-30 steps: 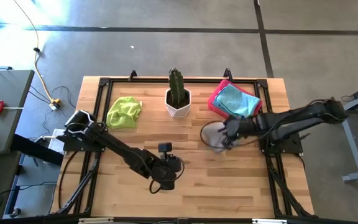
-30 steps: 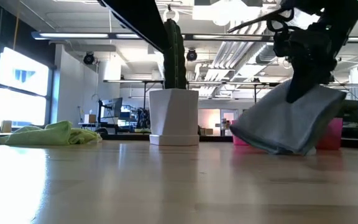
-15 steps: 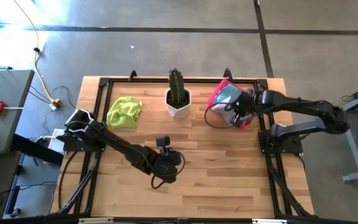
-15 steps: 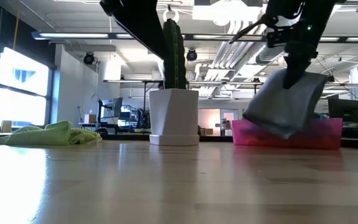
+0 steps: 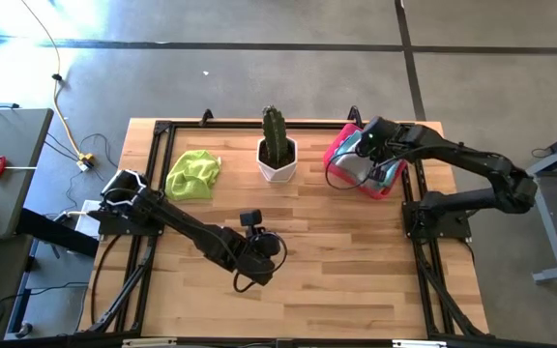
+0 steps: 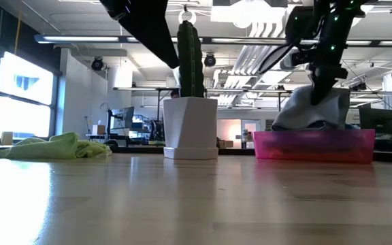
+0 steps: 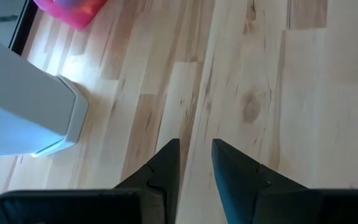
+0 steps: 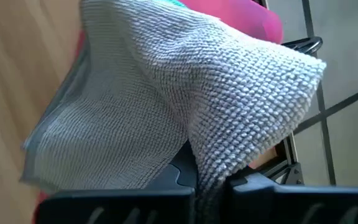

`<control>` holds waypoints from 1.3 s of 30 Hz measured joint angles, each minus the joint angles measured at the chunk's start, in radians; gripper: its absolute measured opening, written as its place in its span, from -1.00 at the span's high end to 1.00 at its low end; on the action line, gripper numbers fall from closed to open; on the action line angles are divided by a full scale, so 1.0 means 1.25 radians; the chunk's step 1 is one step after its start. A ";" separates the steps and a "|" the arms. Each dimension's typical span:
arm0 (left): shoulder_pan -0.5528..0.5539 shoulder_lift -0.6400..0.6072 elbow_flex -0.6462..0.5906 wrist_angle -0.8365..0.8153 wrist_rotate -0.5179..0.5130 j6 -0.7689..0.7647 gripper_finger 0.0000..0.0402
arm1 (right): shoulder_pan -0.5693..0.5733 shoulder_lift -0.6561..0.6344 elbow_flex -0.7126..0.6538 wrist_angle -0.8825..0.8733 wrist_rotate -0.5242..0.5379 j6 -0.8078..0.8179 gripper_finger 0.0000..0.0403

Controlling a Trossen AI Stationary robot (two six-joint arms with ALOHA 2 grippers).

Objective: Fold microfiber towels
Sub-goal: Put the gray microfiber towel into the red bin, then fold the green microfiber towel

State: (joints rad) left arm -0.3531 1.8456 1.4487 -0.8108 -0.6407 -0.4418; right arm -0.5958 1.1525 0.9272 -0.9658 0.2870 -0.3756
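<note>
A folded grey microfiber towel [image 5: 356, 170] hangs over the pink tray [image 5: 340, 145] at the table's far right, with my right gripper [image 5: 371, 145] shut on it from above. In the low view the towel [image 6: 313, 112] bulges over the tray's rim [image 6: 315, 144]. A strip of light blue towel [image 5: 388, 174] shows in the tray beside it. A crumpled lime green towel [image 5: 193, 174] lies on the far left of the table. My left gripper [image 7: 195, 149] hovers open over bare wood near the table's middle, holding nothing. My right gripper pinches a thin upper bit of the grey towel [image 8: 199, 163] between its two fingers. The fingers slant down from above. The towel droops slack below them, and its lower part [image 6: 305, 124] reaches the tray's top.
A cactus in a white pot [image 5: 278, 155] stands at the far middle, between the green towel and the tray. A black frame [image 5: 162, 128] runs along the table's edges. Bare wood lies across the near half.
My right gripper has swung from the table's right middle toward the far edge and up, its wrist rolling, still shut. The grey towel has come off the table, been carried hanging, and now sits over the pink tray.
</note>
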 joint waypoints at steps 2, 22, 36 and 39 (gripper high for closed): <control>0.000 0.000 0.000 -0.002 0.000 0.000 0.58 | -0.013 0.022 0.000 0.010 0.001 -0.007 1.00; 0.003 0.000 0.000 -0.052 -0.054 -0.001 0.58 | -0.026 0.131 0.022 0.017 0.229 0.092 0.18; 0.127 0.000 0.000 -0.412 -0.111 -0.216 0.58 | 0.062 0.104 0.160 -0.064 0.130 0.443 0.02; 0.171 0.000 -0.012 -0.499 -0.106 -0.229 0.58 | 0.131 0.097 0.139 -0.006 0.071 0.541 0.02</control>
State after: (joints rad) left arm -0.1393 1.8454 1.4334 -1.4350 -0.7727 -0.7283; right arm -0.4320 1.2742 1.1003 -0.9737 0.3759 0.3007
